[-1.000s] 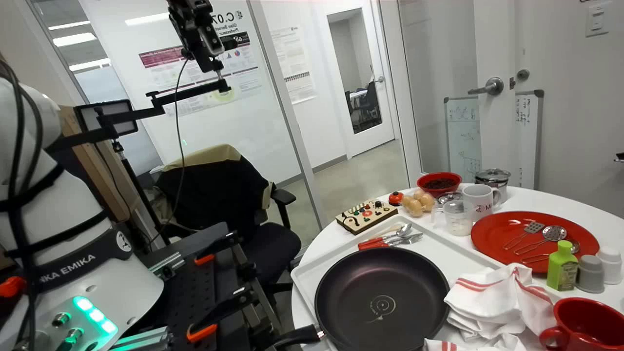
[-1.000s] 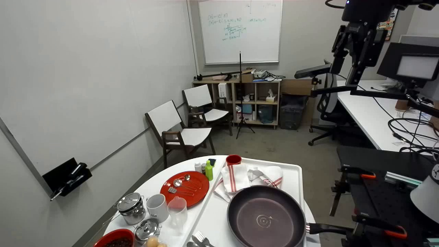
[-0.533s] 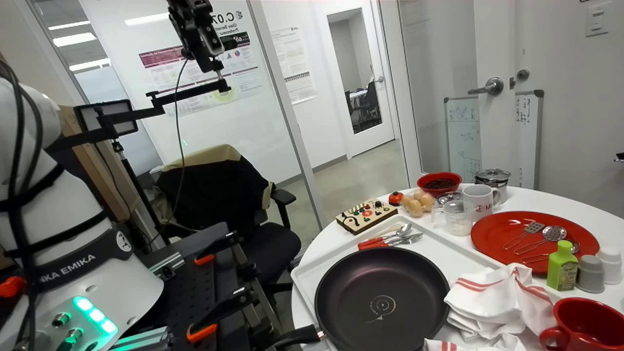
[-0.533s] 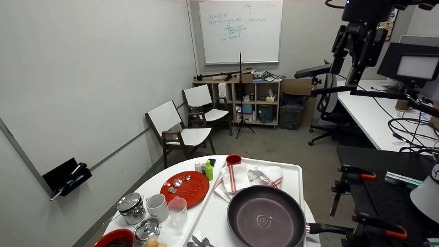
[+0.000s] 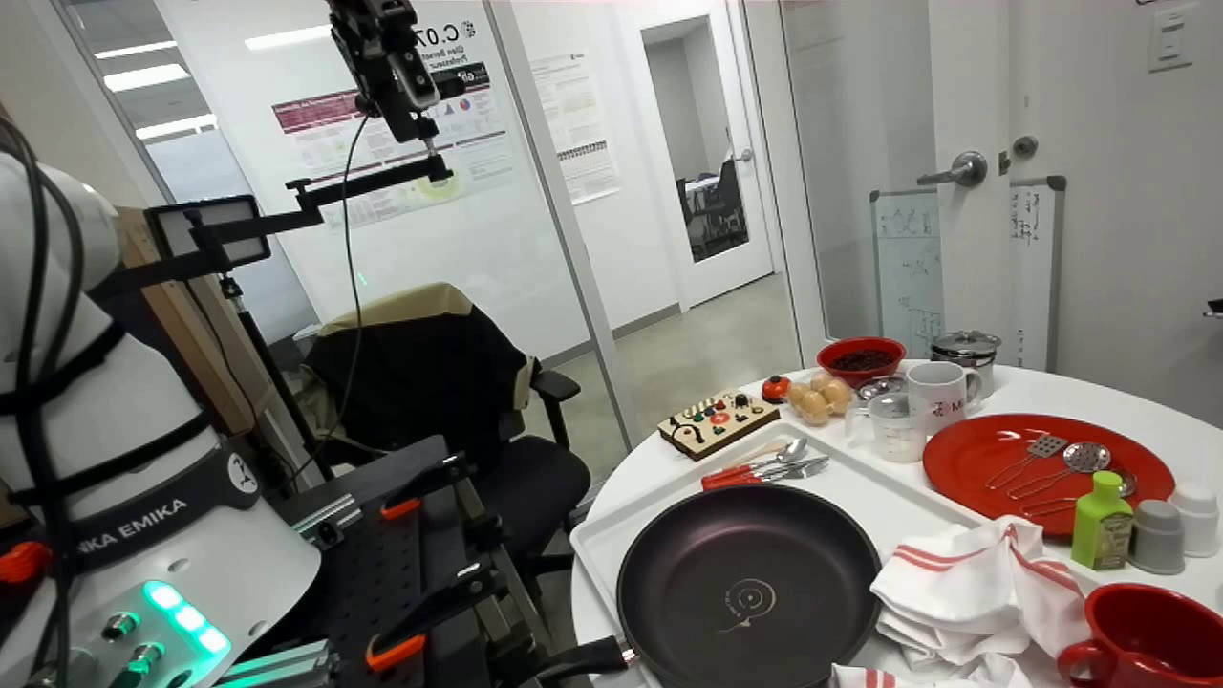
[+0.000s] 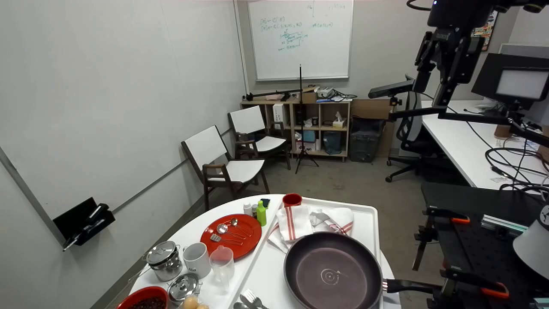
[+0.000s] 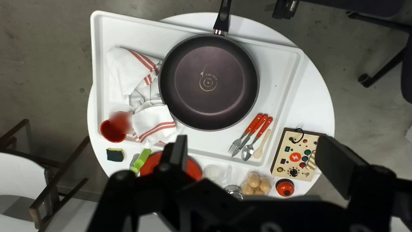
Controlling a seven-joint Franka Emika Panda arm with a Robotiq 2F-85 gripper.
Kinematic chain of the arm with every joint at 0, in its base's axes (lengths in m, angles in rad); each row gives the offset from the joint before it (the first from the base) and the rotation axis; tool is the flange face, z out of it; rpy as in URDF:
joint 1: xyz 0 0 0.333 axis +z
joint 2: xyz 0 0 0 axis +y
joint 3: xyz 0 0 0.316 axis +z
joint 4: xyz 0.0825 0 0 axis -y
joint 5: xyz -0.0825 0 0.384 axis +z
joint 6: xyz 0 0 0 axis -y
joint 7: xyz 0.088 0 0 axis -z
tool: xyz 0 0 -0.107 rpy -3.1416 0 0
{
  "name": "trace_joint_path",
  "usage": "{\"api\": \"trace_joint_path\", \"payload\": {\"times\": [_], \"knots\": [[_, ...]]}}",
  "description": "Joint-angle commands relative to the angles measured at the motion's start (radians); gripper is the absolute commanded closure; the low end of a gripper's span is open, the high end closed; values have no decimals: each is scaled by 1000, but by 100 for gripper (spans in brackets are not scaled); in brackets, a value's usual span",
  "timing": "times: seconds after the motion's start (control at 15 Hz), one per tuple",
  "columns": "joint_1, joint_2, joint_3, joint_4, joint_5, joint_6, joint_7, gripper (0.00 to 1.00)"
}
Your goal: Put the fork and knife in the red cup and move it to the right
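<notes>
Nearest the wrist camera, the gripper (image 7: 252, 148) has its two fingers wide apart; in an exterior view the gripper (image 6: 431, 95) hangs high above the level of the tabletop. Below it, the fork (image 7: 245, 133) and the knife (image 7: 249, 137) lie side by side along nearly the same slant in the wrist view: red ends toward the upper right, tines and blade toward the lower left. A red-ended spoon (image 7: 248, 151) and a small wooden spoon (image 7: 262, 145) slant likewise beside them. The red cup (image 7: 113, 135) stands upright at the lower-left corner of the white tray (image 7: 278, 74); in an exterior view the red cup (image 5: 1151, 633) has its handle toward the picture's lower left. Blur keeps me from telling whether it touches the striped dish towels (image 7: 151, 119).

The frying pan (image 7: 209, 80) sits just beside the red ends, and the tray's rim runs near the tines. Open tray stretches from the cutlery up between pan and right-hand rim. At the upper left, the tray juts past the round table (image 7: 310, 96).

Past the tray lie a red plate (image 5: 989, 440), eggs (image 7: 254, 181) and a wooden switch board (image 7: 286, 164). Beyond are gray floor (image 7: 58, 80), chairs (image 6: 244, 169), shelving (image 6: 319, 128) and a whiteboard (image 6: 306, 40).
</notes>
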Motion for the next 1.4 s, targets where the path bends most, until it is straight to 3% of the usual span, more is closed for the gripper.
{"api": "trace_joint_path", "payload": {"times": [0.0,0.67,1.33], "knots": [[9,1,-7,3,-6,-3,7,0],[10,32,-7,11,-4,25,9,0],[26,320,-2,130,9,301,6,0]]}}
